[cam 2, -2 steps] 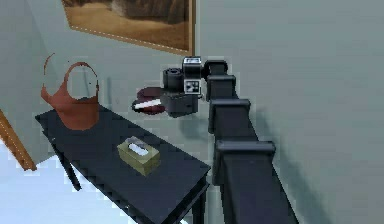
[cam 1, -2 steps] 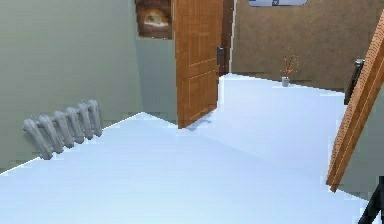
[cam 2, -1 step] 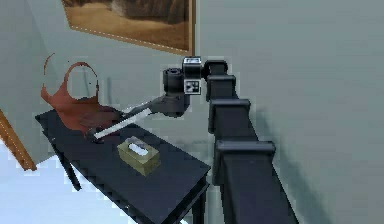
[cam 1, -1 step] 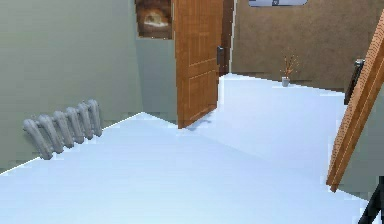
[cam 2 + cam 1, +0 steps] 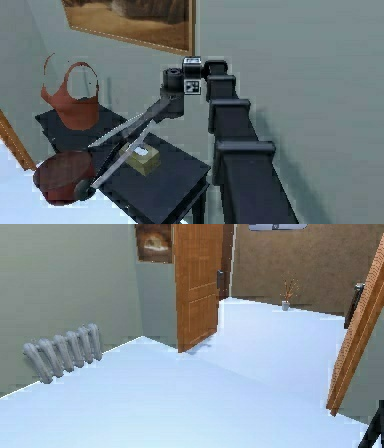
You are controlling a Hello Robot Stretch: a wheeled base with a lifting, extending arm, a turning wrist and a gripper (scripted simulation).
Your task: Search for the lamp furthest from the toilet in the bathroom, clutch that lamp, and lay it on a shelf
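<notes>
In the arm side view my dark arm (image 5: 235,140) rises from the bottom edge to two white marked squares. Left of them sits the gripper's dark body, and its thin fingers (image 5: 125,128) slant down to the left. The gripper (image 5: 92,168) ends over a dark low table (image 5: 170,190). A small tan box-like thing (image 5: 144,160) lies on that table, and a dark red round thing (image 5: 62,176) sits by the fingertips. I cannot tell whether the gripper holds anything. A red-brown bag-shaped thing with a looped top (image 5: 70,95) stands on a dark surface behind.
A framed picture (image 5: 135,22) hangs above the table. Ahead, a wooden door (image 5: 198,284) stands ajar onto a pale floor with a small vase of twigs (image 5: 288,296) by a brown wall. A grey radiator (image 5: 65,351) lines the left wall. Another wooden door (image 5: 360,324) leans in at the right.
</notes>
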